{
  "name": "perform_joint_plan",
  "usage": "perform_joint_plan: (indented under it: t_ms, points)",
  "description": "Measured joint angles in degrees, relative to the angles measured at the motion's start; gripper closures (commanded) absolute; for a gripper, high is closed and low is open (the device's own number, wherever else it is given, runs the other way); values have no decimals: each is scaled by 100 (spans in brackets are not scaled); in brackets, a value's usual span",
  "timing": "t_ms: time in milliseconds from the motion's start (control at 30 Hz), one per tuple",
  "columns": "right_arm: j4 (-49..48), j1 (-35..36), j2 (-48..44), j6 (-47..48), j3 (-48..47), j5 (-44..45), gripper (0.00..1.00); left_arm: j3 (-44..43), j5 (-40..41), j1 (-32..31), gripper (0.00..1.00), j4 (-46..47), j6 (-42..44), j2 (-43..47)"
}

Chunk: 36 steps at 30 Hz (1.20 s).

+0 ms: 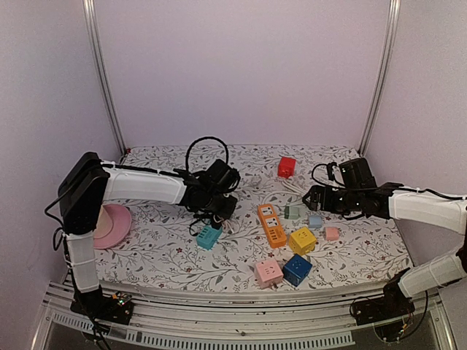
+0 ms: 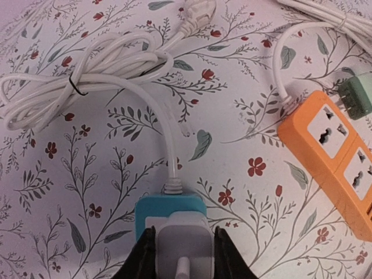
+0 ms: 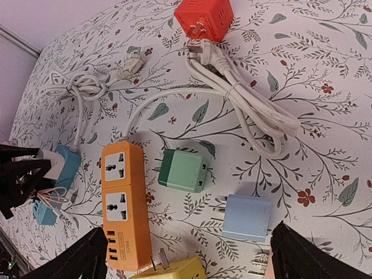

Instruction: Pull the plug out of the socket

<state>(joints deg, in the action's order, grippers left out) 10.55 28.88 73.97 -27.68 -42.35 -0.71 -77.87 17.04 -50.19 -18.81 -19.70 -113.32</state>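
Note:
A white plug (image 2: 183, 244) sits in a teal socket cube (image 2: 168, 206), whose white cord (image 2: 168, 139) runs off to a tied bundle (image 2: 75, 87). My left gripper (image 2: 181, 256) is shut on the plug, with one black finger against each side. The socket (image 3: 65, 165) and the plug (image 3: 49, 163) also show at the left edge of the right wrist view. In the top view the socket shows just below my left gripper (image 1: 219, 208). My right gripper (image 3: 186, 261) is wide open and empty, above a light blue cube (image 3: 247, 216); it sits mid-right in the top view (image 1: 315, 197).
An orange power strip (image 1: 271, 224) lies mid-table. Around it are a green cube (image 1: 295, 211), a yellow cube (image 1: 301, 240), a pink cube (image 1: 268, 273), a dark blue cube (image 1: 297, 269) and a second pink cube (image 1: 209, 236). A red cube (image 1: 286, 166) lies at the back. A pink plate (image 1: 111, 224) is at left.

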Motion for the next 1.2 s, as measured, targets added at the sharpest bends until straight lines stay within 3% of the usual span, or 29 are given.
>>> perform_joint_plan:
  t_ms: [900, 1200]
  points:
    - [22, 42, 35, -22, 0, 9, 1, -63, 44, -98, 86, -302, 153, 715]
    - [24, 48, 35, -48, 44, 20, 1, 173, 264, -101, 85, -275, 151, 1657]
